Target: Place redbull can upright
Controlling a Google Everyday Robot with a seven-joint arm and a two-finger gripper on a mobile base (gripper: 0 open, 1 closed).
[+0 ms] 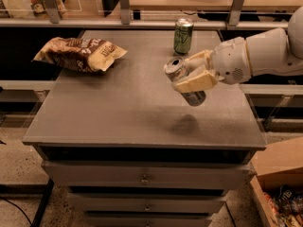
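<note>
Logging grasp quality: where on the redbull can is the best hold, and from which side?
Mid-body, across the round wall, from the picture's right. The gripper grips the redbull can that way, in the air above the right half of the table. The can is slim and tilted, top to the left; a mid-body hold leaves its base free for standing it up.

The cream gripper [187,74], at three o'clock over the grey table [118,108], clasps the silver can [174,67]. A green can [183,36] stands at twelve, a brown-and-white bag [78,55] at ten.

Tool [183,74], in front of green can [183,36], grips and hides midsection of redbull can [174,67]; arm [265,51] cut off right of it.
</note>
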